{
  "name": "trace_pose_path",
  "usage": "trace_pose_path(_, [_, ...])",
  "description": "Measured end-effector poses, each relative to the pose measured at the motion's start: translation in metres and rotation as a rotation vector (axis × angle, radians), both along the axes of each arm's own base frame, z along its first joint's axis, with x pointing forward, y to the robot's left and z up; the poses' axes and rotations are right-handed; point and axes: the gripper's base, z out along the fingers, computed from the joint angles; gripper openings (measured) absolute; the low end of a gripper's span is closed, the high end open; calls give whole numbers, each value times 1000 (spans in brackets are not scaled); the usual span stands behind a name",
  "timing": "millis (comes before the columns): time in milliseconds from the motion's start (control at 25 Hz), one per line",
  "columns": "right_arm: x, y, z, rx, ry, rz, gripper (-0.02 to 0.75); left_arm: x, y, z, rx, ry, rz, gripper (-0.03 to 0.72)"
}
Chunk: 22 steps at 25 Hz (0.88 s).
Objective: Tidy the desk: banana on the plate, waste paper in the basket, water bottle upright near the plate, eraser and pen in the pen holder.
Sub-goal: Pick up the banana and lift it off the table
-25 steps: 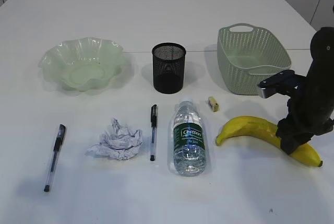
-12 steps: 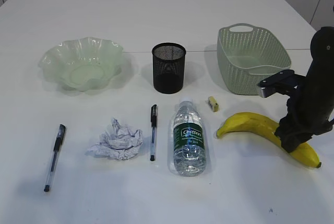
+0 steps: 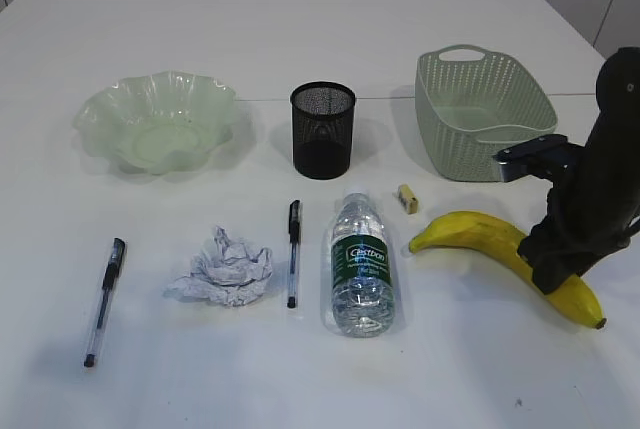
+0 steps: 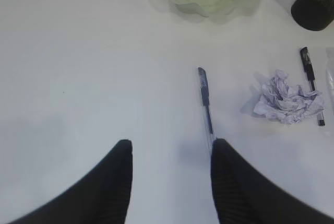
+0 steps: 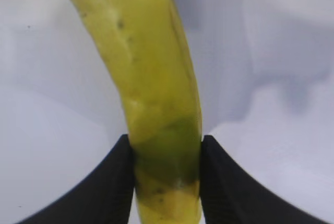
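White desk [image 3: 300, 9] holds everything. Far to the left sits the plate [image 3: 158, 121]. On the right lies the banana [image 3: 490, 244], and the right gripper [image 5: 166, 182] is squeezed on it near one end. Lift slowly and keep it level, because the long free end could tip. Over a pen [image 4: 204, 96], the left gripper [image 4: 171, 174] has its fingers apart and holds nothing.

Black mesh pen holder [image 3: 323, 130], translucent glossy plate [image 3: 157, 121], crumpled waste paper [image 3: 225, 268], matt desk [image 3: 320, 39].

Exterior slants down; right wrist close (near desk [image 3: 300, 29]), left higher.
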Motion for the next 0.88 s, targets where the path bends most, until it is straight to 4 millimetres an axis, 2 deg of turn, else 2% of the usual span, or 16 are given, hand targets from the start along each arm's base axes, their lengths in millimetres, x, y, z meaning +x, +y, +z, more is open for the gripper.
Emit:
trace_pose_path(160, [-1, 4, 12, 43, -23, -39, 272, 0, -1, 0, -17, 0, -3, 342])
trace_pose_path(560, [-19, 6, 66, 94, -86, -67, 272, -1, -3, -1, -41, 19, -10, 341])
trace_pose_path(880, [-47, 7, 124, 140, -179, -87, 272, 0, -3, 0, -41, 0, -8, 341])
